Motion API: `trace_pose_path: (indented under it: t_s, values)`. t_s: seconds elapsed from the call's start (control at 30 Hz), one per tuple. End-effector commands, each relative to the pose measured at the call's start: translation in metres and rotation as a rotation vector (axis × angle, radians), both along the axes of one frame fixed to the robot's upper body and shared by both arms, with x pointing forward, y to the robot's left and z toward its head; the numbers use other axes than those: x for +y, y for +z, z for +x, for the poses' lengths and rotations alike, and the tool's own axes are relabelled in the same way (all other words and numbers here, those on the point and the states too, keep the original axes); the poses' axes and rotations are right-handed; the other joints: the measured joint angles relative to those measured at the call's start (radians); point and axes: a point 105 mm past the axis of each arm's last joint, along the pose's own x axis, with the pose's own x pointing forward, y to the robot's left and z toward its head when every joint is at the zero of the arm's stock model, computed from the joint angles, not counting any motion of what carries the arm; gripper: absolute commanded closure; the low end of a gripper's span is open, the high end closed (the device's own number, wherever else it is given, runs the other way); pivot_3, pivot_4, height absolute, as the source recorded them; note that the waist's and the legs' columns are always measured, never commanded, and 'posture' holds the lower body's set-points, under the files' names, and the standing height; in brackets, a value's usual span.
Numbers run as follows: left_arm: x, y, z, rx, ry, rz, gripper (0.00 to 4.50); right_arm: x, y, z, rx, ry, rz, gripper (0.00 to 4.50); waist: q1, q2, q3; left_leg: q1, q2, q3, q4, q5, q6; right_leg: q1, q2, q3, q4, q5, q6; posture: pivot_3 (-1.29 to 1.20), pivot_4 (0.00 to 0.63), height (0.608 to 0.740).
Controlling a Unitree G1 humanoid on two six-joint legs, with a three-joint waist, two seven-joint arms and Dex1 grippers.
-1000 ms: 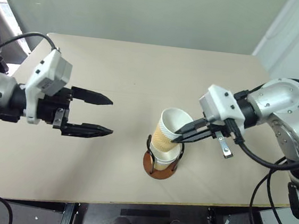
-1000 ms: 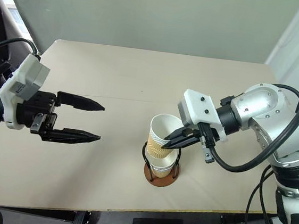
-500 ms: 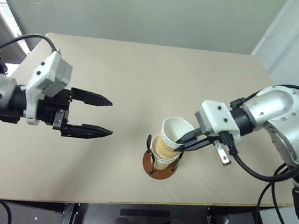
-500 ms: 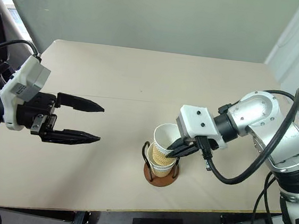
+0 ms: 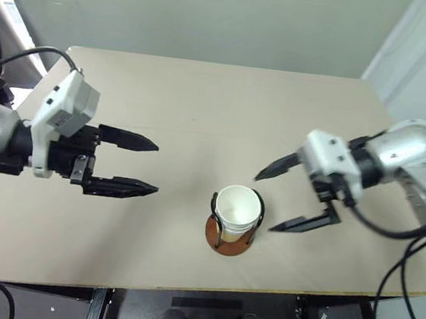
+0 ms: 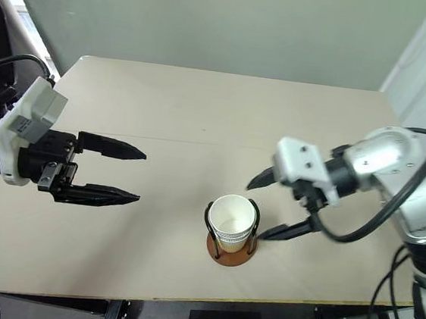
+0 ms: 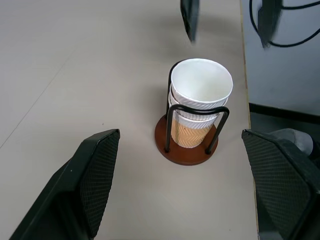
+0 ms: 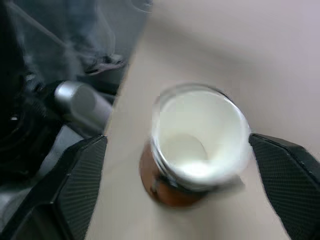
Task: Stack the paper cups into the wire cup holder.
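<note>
Your cups [image 7: 201, 95] sit nested as one stack inside the holder [image 5: 229, 236], upright, white mouth facing up, with the wire loops rising on either side of the stack and the tan-orange wall of the lowest cup showing between the wires just above the wooden base. The holder stands on the table [image 5: 203, 105] near its front edge, a little right of centre.

Your right gripper [image 5: 286, 200] is just beside the stack on its right side, with its jaws spread wide and nothing between them. One finger reaches toward the space behind the stack, the other toward its right front; neither touches a cup or the wires, and the stack lies outside the gap, just past the fingertips.

Your left gripper [image 5: 153, 167] hangs over the table well to the left of the holder, fingers pointing toward it, jaws also wide apart and empty. The stack is well apart from these tips, roughly in line with the lower finger.
</note>
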Motion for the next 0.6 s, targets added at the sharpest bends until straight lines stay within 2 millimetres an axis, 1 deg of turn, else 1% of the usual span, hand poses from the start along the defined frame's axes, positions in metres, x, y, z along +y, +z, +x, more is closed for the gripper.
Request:
trace_pose_path:
  t_s: [0.03,0.1,0.2,0.27,0.33,0.43,0.6]
  values:
    - [0.01,0.011,-0.001,-0.032,0.035,-0.018,0.3,-0.044,0.02,0.005,0.038,-0.198,0.119,0.04,0.006,0.0,0.0,0.0,0.0,0.0,0.0,0.0,0.0,0.0,0.0,0.0,0.0,0.0,0.0,0.0,0.15,0.74]
    - [0.016,0.01,0.0,-0.022,0.054,-0.025,0.3,-0.066,0.016,0.0,0.081,-0.269,0.134,0.04,0.011,0.0,0.0,0.0,0.0,0.0,-0.001,0.0,-0.001,0.0,0.0,0.0,0.0,0.0,0.0,0.0,0.15,0.74]
    - [0.028,0.009,0.001,0.011,0.074,-0.051,0.3,-0.098,0.008,-0.012,0.152,-0.354,0.154,0.04,0.013,0.0,0.0,0.001,0.001,0.001,-0.003,0.0,-0.002,0.0,0.0,0.0,0.001,-0.001,-0.001,0.0,0.15,0.74]
    - [0.035,0.003,0.001,0.044,0.083,-0.037,0.3,-0.113,0.007,-0.022,0.184,-0.382,0.172,0.04,0.014,-0.001,0.0,0.002,0.001,0.002,-0.003,0.0,-0.003,0.0,0.001,0.0,0.002,-0.001,-0.002,0.0,0.15,0.74]
    - [0.04,0.0,0.001,0.066,0.086,-0.024,0.3,-0.119,0.011,-0.031,0.2,-0.391,0.19,0.04,0.01,0.0,0.0,0.003,0.002,0.003,-0.002,0.0,-0.003,0.0,0.001,0.001,0.003,-0.001,-0.002,0.0,0.15,0.74]
    - [0.042,-0.001,0.001,0.074,0.069,-0.013,0.3,-0.122,0.013,-0.04,0.215,-0.396,0.192,0.04,0.007,-0.001,0.0,0.003,0.001,0.005,-0.002,0.0,-0.003,0.0,0.003,0.002,0.003,-0.002,-0.003,0.0,0.15,0.74]
    - [0.039,0.0,0.005,0.06,0.054,-0.013,0.3,-0.124,0.008,-0.038,0.212,-0.412,0.176,0.04,0.006,-0.001,0.0,0.004,0.002,0.004,-0.001,0.0,-0.002,0.001,0.004,0.002,0.003,-0.002,-0.003,0.0,0.15,0.74]
